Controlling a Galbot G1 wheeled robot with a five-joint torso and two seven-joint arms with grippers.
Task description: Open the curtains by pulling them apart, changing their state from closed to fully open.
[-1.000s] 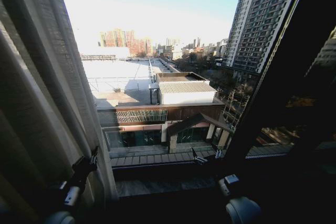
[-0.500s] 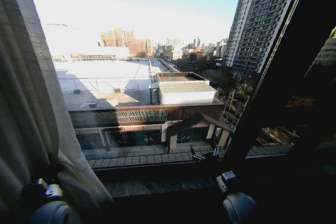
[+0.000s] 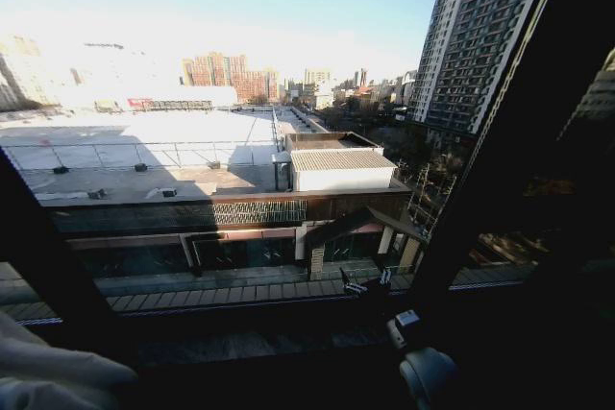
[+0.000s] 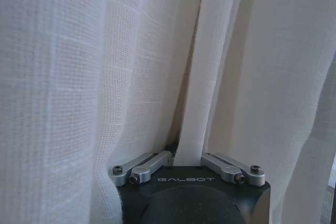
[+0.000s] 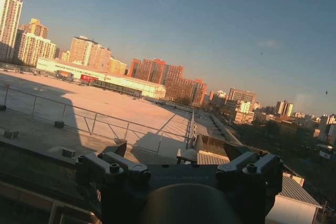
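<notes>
In your head view, the curtains [image 3: 48,376] are bunched at the lower left corner, and the right hand [image 3: 367,285] sits low by the black window frame [image 3: 500,189]. In your left wrist view, the left hand [image 4: 188,156] is clenched on a curtain pleat. In your right wrist view, the right hand [image 5: 181,163] is released, facing the rooftops.

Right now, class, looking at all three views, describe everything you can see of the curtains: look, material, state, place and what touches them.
The curtains are sheer white fabric with a fine grid weave, hanging in long vertical pleats. In the left wrist view one narrow fold runs down between the left gripper's fingers, which close on it. In the head view a pale bunch of cloth sits at the lower left corner, clear of the glass, so the city outside shows unobstructed.
</notes>
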